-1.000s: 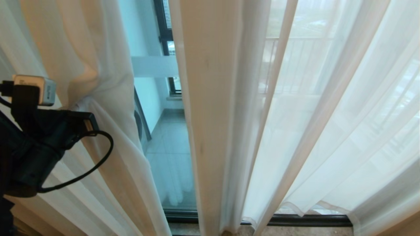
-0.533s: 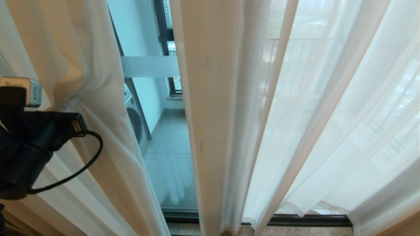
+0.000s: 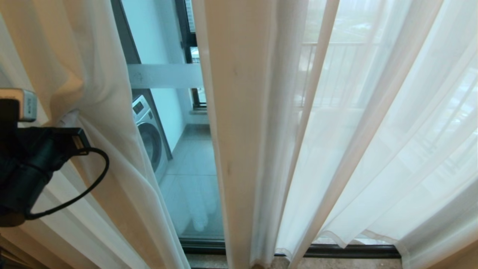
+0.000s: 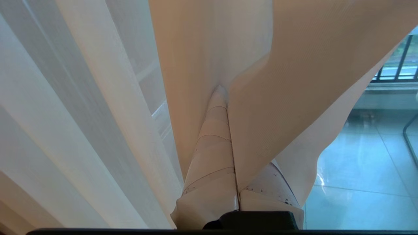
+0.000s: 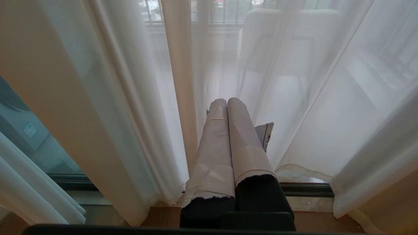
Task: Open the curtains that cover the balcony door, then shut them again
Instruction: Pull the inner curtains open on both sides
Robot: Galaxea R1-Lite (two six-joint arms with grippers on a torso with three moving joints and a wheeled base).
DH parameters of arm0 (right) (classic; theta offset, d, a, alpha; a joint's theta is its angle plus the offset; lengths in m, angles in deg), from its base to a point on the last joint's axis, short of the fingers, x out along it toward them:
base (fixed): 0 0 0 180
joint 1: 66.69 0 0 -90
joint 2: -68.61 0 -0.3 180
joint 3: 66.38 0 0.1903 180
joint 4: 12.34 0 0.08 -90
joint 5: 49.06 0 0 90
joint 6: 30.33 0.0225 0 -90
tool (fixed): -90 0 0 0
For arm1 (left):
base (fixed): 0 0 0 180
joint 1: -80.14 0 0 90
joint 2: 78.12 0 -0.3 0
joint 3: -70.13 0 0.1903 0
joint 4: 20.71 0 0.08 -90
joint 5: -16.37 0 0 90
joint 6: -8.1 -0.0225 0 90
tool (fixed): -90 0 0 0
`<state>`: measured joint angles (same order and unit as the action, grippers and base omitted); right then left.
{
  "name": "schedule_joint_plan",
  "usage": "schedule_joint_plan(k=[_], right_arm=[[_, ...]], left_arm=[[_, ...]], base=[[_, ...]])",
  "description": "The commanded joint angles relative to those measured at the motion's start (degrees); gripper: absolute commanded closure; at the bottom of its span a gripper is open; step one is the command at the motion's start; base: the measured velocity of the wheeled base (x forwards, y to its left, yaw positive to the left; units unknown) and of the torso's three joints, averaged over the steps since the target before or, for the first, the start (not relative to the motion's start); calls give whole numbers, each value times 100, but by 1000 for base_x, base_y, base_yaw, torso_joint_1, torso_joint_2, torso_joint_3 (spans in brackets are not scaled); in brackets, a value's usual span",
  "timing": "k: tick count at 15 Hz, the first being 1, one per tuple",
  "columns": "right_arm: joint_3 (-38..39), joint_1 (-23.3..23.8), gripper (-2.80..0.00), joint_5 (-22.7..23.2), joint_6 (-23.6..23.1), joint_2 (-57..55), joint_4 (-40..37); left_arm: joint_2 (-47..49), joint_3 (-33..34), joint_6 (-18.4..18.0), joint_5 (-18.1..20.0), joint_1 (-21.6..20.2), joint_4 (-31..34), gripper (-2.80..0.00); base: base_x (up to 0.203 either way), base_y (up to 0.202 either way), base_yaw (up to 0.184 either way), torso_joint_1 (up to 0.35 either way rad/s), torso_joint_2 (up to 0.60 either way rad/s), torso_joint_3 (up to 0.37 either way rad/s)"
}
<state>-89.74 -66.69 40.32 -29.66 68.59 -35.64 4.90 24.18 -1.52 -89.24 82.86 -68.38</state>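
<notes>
The left gripper [image 4: 227,98] pinches a fold of the curtains [image 4: 248,58] between its fingers [image 4: 212,147], beside the balcony door [image 3: 186,179]; the right gripper [image 5: 227,104] hangs closed, holding nothing, near the sheer fabric.

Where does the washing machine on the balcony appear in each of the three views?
Head view: washing machine shows in the gap between the curtains, left of centre, behind the balcony door glass.
Left wrist view: not in it.
Right wrist view: partly in it, at the left edge, in the gap between the curtains.
Shared landmark: the pale balcony floor tiles.
</notes>
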Motion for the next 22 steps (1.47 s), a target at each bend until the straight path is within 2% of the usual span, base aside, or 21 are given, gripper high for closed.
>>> schedule_joint_plan(k=[1, 8, 22], right_arm=[[0, 0, 0, 1, -5, 2, 1], [0, 0, 0, 1, 3, 2, 1], [0, 0, 0, 1, 2, 2, 1]], left_arm=[[21, -1, 0, -11, -38, -42, 0], [30, 16, 4, -11, -167, -37, 0], [48, 69, 65, -11, -228, -42, 0]], base=[[0, 0, 0, 0, 0, 0], [1, 21, -2, 0, 1, 1], [0, 186, 1, 3, 3, 4]])
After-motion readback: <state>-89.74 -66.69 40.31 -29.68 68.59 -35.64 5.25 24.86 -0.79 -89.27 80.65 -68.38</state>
